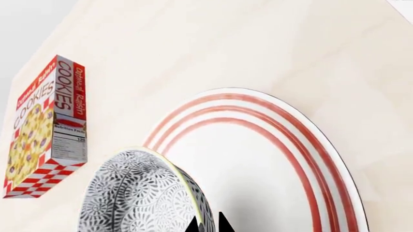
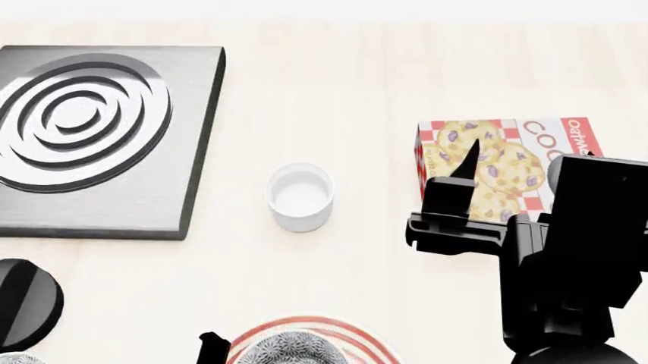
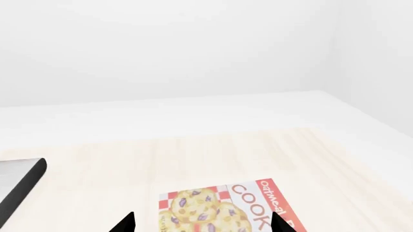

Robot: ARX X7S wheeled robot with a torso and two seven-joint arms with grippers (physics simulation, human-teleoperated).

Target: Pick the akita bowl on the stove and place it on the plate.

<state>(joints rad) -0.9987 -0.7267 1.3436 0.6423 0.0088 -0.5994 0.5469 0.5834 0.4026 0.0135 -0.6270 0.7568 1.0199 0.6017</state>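
One akita bowl (image 1: pixel 139 193) is held just above the one plate (image 1: pixel 271 169), its rim between the left gripper (image 1: pixel 208 223) tips. The right gripper (image 3: pixel 203 223), spread wide, hovers over one cookie box (image 3: pixel 223 208).

Bright, even sim render, no grain or motion blur. Light bench (image 2: pixel 385 76) nearly washes out w/ pale glare in head view. Shadows faint & soft: thin one at stove (image 2: pixel 197 152) edge, small one under white cup (image 2: pixel 300 197). Soft grey shading inside plate (image 1: pixel 258 193) by akita bowl (image 1: pixel 142 193). Edges crisp, no lens distortion.
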